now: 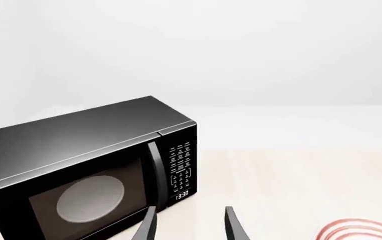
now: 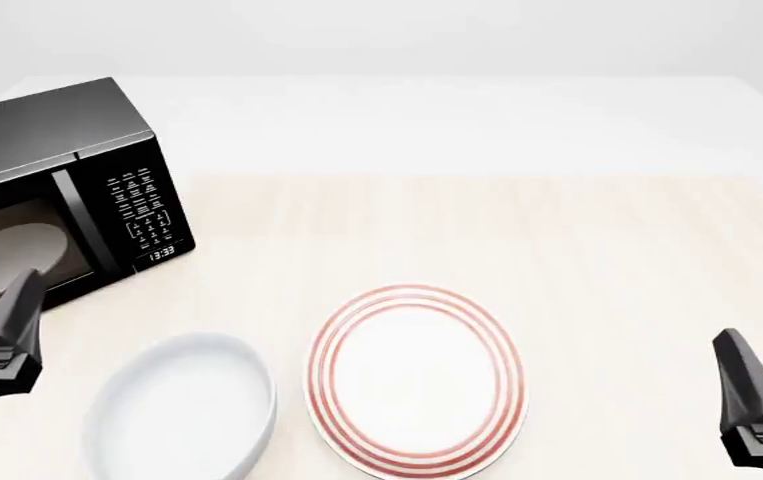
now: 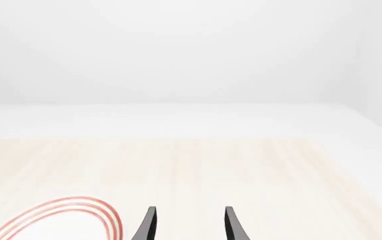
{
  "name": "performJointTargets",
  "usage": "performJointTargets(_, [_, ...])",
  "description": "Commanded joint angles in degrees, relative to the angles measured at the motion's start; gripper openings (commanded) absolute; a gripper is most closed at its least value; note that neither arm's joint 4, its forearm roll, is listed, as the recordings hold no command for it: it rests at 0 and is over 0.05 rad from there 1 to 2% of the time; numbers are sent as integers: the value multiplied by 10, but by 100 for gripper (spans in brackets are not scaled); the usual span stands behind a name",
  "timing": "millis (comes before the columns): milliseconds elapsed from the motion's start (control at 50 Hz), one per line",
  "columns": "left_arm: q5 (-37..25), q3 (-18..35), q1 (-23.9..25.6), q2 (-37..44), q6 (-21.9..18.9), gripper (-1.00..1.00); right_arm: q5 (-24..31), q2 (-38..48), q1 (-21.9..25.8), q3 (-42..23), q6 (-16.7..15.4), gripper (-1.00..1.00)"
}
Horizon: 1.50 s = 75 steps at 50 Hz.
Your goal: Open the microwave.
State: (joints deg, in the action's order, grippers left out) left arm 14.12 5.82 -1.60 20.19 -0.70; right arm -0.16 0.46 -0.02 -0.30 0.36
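The microwave (image 2: 54, 195) stands at the far left of the counter (image 2: 555, 250), door shut, its vertical bar handle (image 2: 77, 215) between the dark glass and the keypad (image 2: 141, 210). Inside, only the pale turntable (image 2: 1, 255) shows; nothing sits on it that I can see.

The left gripper (image 1: 189, 222) hovers near the door's front with jaws parted and empty. The right gripper (image 3: 189, 222) waits well apart at the near right, jaws likewise parted and empty.

The likely trouble is the left jaws missing the slim handle and sliding onto the glass or keypad, or a pull dragging the whole microwave instead of swinging the door.

The white bowl (image 2: 181, 410) and red-ringed plate (image 2: 415, 380) both look empty.
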Motion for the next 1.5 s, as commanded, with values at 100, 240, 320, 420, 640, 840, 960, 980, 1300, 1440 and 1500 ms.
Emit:
performJointTargets(100, [104, 6, -17, 129, 2, 100, 2, -2, 0, 0, 0, 100])
performJointTargets(240, [154, 2, -30, 181, 11, 100, 1, -1, 0, 0, 0, 100])
performJointTargets(320, [189, 0, -34, 222, 12, 100, 1, -1, 0, 0, 0, 100])
performJointTargets(420, [214, 3, -41, 254, 13, 100, 1, -1, 0, 0, 0, 100])
performJointTargets(640, [269, 10, -50, 318, 14, 100, 1, -1, 0, 0, 0, 100])
performJointTargets(840, [296, 10, -60, 351, 16, 100, 1, -1, 0, 0, 0, 100])
performJointTargets(960, [317, 13, -64, 378, 17, 100, 1, -1, 0, 0, 0, 100])
performJointTargets(980, [322, 16, -64, 386, 17, 100, 1, -1, 0, 0, 0, 100])
performJointTargets(1300, [368, 38, -59, 460, 18, 100, 1, -1, 0, 0, 0, 100])
performJointTargets(1440, [386, 44, -58, 490, 20, 100, 1, -1, 0, 0, 0, 100])
performJointTargets(1500, [389, 48, -58, 498, 21, 100, 1, -1, 0, 0, 0, 100])
